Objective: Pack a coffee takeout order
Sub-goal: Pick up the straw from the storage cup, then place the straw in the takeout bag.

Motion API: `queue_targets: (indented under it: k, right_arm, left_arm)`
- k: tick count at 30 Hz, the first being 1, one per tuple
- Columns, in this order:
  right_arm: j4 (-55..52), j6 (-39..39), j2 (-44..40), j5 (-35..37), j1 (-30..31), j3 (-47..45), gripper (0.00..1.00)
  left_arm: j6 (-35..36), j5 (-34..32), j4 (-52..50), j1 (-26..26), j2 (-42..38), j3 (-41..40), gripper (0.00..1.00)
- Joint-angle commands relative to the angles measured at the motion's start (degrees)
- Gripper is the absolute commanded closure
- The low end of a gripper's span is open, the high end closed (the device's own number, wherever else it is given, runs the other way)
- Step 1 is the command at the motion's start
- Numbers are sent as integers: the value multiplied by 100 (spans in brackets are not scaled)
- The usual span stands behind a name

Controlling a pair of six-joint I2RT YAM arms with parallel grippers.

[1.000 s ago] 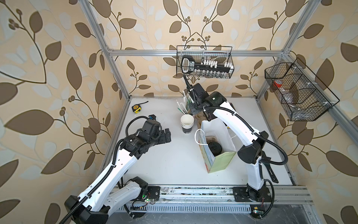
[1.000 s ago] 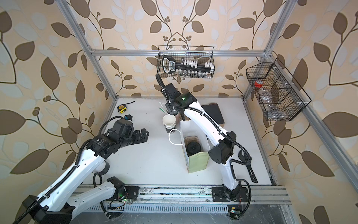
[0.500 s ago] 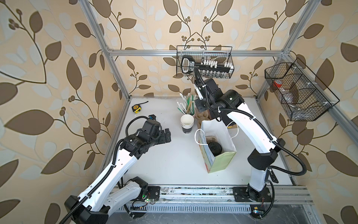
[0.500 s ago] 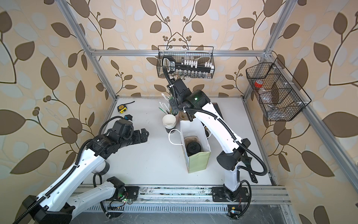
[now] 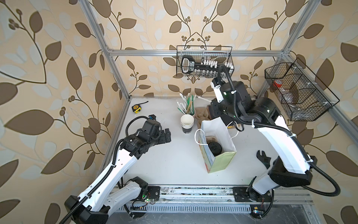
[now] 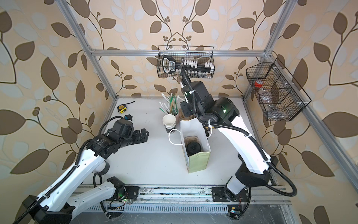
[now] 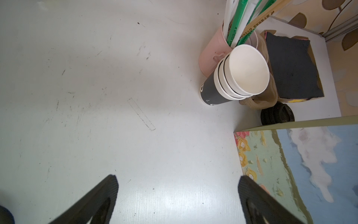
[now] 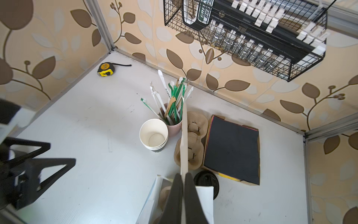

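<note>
My right claw (image 8: 183, 176), pinching the white wrapped straw (image 8: 184, 135) with its long axis running straight out ahead, hangs over the far rim of the paper bag (image 5: 222, 161) holding the lidded cup (image 5: 214, 147).

Black paper cup (image 5: 215, 149), round black lid (image 6: 193, 147) on, stands upright in a tan pulp carrier (image 5: 210, 138) at the bottom of the open bag (image 5: 222, 161); only the carrier's far edge shows. Dark thin sheet (image 8: 232, 149) lies flat in its cardboard tray (image 8: 212, 118) at the back of the table. White wrapped straw (image 8: 184, 135) is pinched in the closed right tool (image 8: 183, 175), over the bag.
</note>
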Motion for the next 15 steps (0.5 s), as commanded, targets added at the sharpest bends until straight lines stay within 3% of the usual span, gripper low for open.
queue_targets:
  k: [1, 9, 15]
  right_arm:
    - [-13, 136, -363, 201, 223, -388, 100]
    - [71, 590, -1829, 314, 752, -1591, 100]
    - [-436, 1000, -2387, 530, 831, -2088, 100]
  left_arm:
    - [73, -12, 45, 70, -95, -17, 1]
    - [59, 2, 54, 69, -157, -25, 1]
    - [60, -5, 36, 69, -141, -18, 1]
